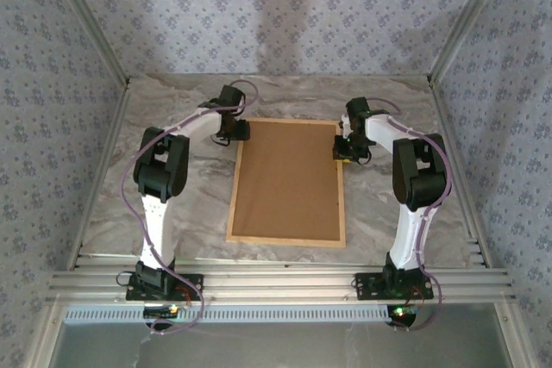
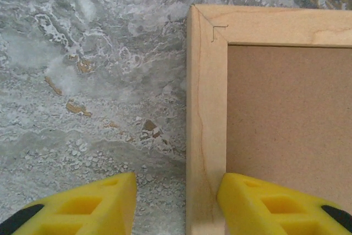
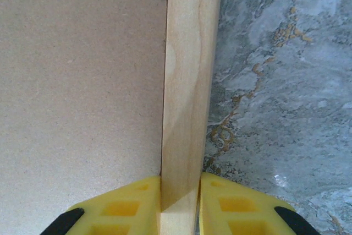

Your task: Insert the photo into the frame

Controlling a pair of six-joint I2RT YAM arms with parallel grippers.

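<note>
Marble table (image 1: 207, 213) bears frame (image 1: 285, 240), right hand (image 3: 180, 182) pinching its rail.

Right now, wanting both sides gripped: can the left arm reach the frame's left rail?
Probably yes: its open jaws straddle the frame, one over the board, one over the table; nothing blocks them.

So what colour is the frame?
Light tan wood. The frame shows best in the top external view.

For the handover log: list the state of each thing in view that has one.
Thin light-wood rectangular picture frame: on the grey marble table, backing upward.
Plain brown backing board: seated inside the frame.
Left pincer: open, straddling the frame's left rail.
Right pincer: shut on the frame's right rail.
</note>
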